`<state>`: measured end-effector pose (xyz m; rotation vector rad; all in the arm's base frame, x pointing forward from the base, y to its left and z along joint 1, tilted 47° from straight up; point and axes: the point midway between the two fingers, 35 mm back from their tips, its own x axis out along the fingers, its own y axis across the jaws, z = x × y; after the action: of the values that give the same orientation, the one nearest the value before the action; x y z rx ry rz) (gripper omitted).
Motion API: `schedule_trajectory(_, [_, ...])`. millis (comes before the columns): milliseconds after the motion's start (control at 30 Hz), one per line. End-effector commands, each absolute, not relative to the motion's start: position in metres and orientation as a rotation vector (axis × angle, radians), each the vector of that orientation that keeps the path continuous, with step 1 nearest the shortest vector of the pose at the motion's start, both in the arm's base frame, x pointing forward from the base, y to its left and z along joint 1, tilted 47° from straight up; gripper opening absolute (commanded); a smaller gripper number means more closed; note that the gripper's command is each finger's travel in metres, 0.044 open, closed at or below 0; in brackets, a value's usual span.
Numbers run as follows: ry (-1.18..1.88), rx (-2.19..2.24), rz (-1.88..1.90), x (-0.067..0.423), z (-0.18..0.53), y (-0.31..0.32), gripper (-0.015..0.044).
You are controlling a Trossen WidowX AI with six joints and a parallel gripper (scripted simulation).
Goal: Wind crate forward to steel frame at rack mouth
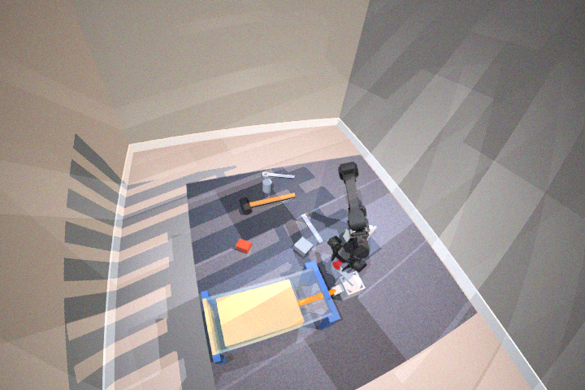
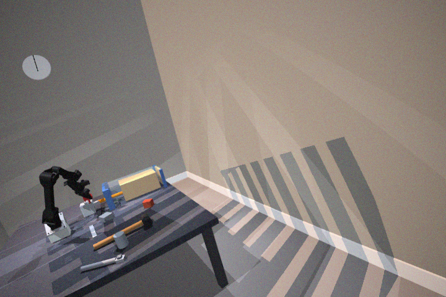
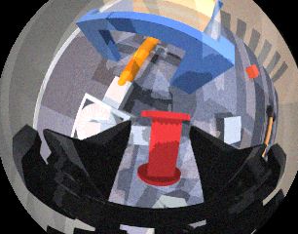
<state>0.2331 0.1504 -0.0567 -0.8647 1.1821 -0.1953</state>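
One pale yellow crate lies flat inside the clear-panelled cubby, its long axis running along the cubby's length and its front pointing toward the winch. That front sits back from the blue steel frame at the mouth, with a gap between them. An orange strap bridges the gap, leaving the crate's front and passing through the frame to the winch just outside.

The pale crank arm reaches out from the winch's top toward the robot's side, and a red knob stands at its outer end. The jaws are parted around this knob, one finger on each side; the wrist view shows space at both sides, so they have no grip on it.

Farther out on the bench lie a grey block, a flat white bar and an orange-red block. Beyond them are a mallet with a black head, an upright grey cylinder and, near the edge, a silver wrench.
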Motion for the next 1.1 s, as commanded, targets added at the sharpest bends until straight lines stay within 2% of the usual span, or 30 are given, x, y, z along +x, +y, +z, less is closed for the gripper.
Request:
schedule_trajectory(0, [1.182, -0.864, -0.195, 0.2330, -0.0564, 0.1508, 0.0204])
schedule_trajectory(233, [1.182, -0.864, -0.195, 0.2330, -0.0564, 0.1508, 0.0020])
schedule_trajectory(333, [1.182, -0.864, -0.195, 0.2330, -0.0564, 0.1508, 0.0000])
schedule_trajectory(1067, [1.180, -0.869, -0.197, 0.2398, -0.0601, 0.1495, 0.0000])
